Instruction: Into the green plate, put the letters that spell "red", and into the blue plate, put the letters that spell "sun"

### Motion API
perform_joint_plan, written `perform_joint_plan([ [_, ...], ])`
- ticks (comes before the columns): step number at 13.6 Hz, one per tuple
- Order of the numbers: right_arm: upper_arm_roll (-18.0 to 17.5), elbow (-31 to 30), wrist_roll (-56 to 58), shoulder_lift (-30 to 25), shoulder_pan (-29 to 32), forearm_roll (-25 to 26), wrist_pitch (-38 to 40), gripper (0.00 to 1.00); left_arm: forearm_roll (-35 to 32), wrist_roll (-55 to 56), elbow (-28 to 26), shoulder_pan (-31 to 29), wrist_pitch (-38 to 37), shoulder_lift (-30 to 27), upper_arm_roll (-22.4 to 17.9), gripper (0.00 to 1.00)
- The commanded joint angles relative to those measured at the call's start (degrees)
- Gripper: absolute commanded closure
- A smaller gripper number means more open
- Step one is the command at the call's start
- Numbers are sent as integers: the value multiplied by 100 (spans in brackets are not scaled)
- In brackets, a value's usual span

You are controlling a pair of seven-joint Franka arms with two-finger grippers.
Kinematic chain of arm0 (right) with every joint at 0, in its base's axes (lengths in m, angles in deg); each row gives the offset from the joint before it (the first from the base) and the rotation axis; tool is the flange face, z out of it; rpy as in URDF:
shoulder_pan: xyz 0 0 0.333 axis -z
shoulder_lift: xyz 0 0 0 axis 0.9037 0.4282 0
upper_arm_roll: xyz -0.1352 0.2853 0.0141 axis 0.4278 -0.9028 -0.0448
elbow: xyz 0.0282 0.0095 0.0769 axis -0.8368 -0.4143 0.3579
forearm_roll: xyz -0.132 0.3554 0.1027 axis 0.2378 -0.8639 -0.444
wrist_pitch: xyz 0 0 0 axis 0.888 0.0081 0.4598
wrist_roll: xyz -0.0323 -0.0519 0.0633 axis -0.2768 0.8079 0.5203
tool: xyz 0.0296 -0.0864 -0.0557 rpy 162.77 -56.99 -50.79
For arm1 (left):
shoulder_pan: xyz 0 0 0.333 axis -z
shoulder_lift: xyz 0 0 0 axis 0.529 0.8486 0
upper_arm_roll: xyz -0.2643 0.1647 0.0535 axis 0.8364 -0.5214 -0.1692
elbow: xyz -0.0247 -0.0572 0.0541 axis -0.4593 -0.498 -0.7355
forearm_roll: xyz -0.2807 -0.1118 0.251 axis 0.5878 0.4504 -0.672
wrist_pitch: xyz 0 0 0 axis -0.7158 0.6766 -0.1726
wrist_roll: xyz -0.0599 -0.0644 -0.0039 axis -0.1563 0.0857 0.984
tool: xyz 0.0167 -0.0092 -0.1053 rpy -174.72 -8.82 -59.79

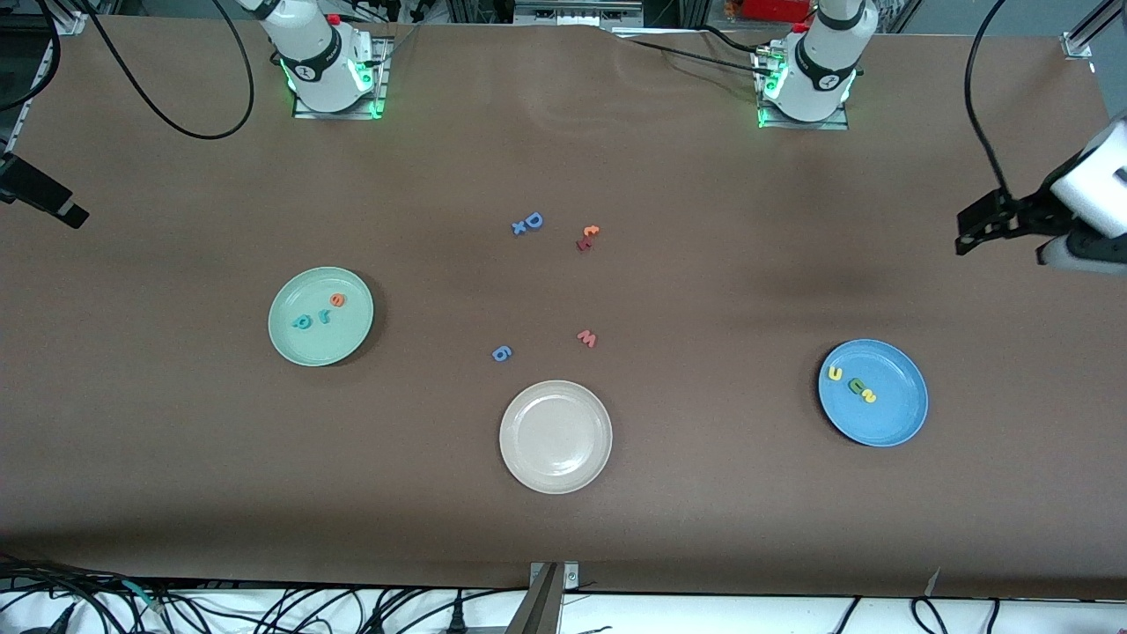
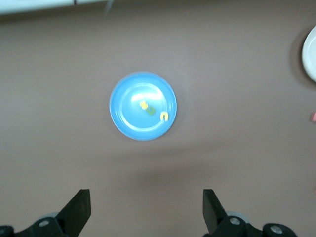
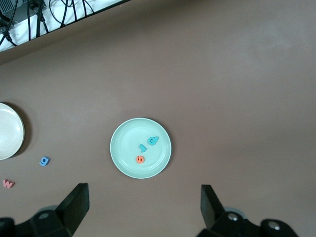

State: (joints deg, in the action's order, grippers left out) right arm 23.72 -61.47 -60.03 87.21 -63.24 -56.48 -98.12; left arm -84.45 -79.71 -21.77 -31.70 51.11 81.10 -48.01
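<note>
- On the desk (image 1: 176, 458) toward the right arm's end, the green plate (image 1: 290, 348) already carries the teal d (image 1: 304, 321), the teal r (image 1: 324, 315) and the orange e (image 1: 337, 300): three letters, so "red" looks complete.
- Toward the left arm's end and nearer the front edge, the blue plate (image 1: 889, 423) holds the yellow arch (image 1: 835, 374), the green arch (image 1: 856, 385) and the yellow s (image 1: 868, 396), again three, so "sun" looks complete too.
- By my judgement nothing of the task is left; both words sit in their plates.
- Count of plates: three, the third being the cream plate (image 1: 528, 458), near the middle of the front edge, with no letter in it.
- Count of loose letters mid-desk: six as far as I can tell. They are a blue D (image 1: 534, 220) touching a small blue x (image 1: 519, 228), an orange t (image 1: 590, 232) touching a dark red letter (image 1: 582, 244), a pink w (image 1: 587, 338) and a blue g (image 1: 501, 353).
- The left hand (image 2: 146, 212) hangs high over bare desk beside the blue plate, fingers apart and holding nothing.
- The right hand (image 3: 144, 210) hangs likewise beside the green plate, fingers apart and holding nothing; only this arm seems to wait, the left one is moving.
</note>
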Motion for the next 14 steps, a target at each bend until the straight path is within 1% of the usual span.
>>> perform_joint_plan([
  [1,-27,-148,30,-163,27,4,6,0,170,118,-367,3,267,-409,-43,0],
  [3,-27,-148,30,-163,27,5,6,0,101,145,-350,55,425,-410,-43,0],
  [5,-27,-148,30,-163,27,5,6,0,109,145,-332,47,321,-471,-34,0],
  [8,-35,-148,30,-163,27,-4,6,0,171,154,-279,46,-48,-489,-52,0],
  [10,-35,-148,30,-163,27,-4,6,0,188,145,-244,29,-547,-471,-78,0],
  [14,-36,-148,30,-163,27,4,6,0,294,119,-235,11,-664,-436,-87,0],
])
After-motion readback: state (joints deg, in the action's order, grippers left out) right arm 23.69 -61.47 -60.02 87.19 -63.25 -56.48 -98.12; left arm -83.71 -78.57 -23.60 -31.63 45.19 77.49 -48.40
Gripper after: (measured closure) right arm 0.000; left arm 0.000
